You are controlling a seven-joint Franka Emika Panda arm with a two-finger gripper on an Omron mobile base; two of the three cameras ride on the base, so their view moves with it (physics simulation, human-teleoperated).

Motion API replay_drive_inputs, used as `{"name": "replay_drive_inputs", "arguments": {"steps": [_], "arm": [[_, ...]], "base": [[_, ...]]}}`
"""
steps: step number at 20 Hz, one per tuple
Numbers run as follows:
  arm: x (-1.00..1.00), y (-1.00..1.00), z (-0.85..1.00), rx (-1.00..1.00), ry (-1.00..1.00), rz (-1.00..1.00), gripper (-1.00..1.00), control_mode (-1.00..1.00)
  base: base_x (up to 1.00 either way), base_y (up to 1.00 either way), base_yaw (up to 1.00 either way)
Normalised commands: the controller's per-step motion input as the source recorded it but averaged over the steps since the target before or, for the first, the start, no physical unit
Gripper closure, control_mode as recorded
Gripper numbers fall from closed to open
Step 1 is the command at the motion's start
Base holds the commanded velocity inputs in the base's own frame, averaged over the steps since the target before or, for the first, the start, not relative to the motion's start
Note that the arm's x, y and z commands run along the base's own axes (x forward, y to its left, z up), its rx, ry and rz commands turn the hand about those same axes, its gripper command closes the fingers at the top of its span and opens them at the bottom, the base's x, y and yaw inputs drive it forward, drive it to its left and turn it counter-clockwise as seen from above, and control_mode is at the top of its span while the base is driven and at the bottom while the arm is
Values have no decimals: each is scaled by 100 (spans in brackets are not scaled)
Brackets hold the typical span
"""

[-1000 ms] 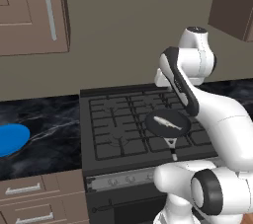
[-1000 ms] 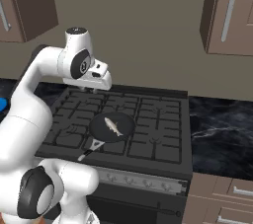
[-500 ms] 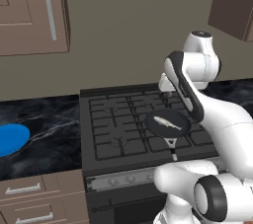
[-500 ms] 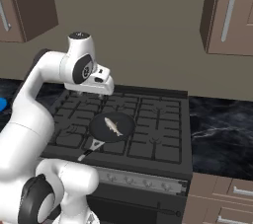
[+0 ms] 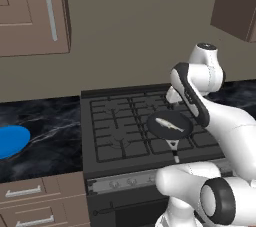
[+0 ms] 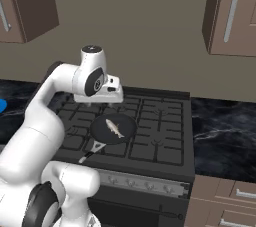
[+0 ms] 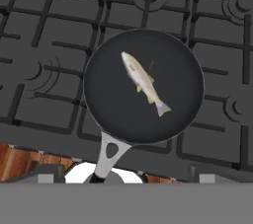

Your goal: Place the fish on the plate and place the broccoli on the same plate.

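The slim silvery fish [image 7: 143, 82] lies slanted in the middle of a black frying pan [image 7: 113, 109] on the stove. My gripper [image 7: 126, 176] hangs above the pan's near edge, looking straight down on it, its tips wide apart and holding nothing, so it is open. From the base, the fish [image 5: 169, 124] [image 6: 115, 128] sits in the pan [image 5: 160, 132] [image 6: 102, 132] just below my hand [image 6: 100, 102]. The bright blue plate [image 5: 10, 141] rests on the dark counter far to the left, with a sliver of the plate [image 6: 1, 105] at the picture's edge. The broccoli is out of view.
The black stove [image 5: 117, 126] has raised grates all around the pan. The pan's handle [image 7: 106, 156] points toward the stove's front edge. Dark marble counter [image 6: 225, 131] runs on both sides. Brown wall cabinets [image 5: 30, 11] hang above.
My arm has swung a little to the right and lower, bringing the hand over the pan. Fish, pan and plate have not moved.
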Motion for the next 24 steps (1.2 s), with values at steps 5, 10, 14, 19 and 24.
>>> {"name": "replay_drive_inputs", "arguments": {"steps": [5,10,14,19,24], "arm": [[46,-1,-34,-6,0,17,-100,-100],[51,0,-34,-6,3,15,-100,-100],[37,-1,-34,0,6,14,-100,-100],[32,1,-37,0,13,3,-100,-100],[31,2,-37,0,14,0,-100,-100]], "base": [[0,0,0],[0,0,0],[0,0,0],[0,0,0],[0,0,0]]}}
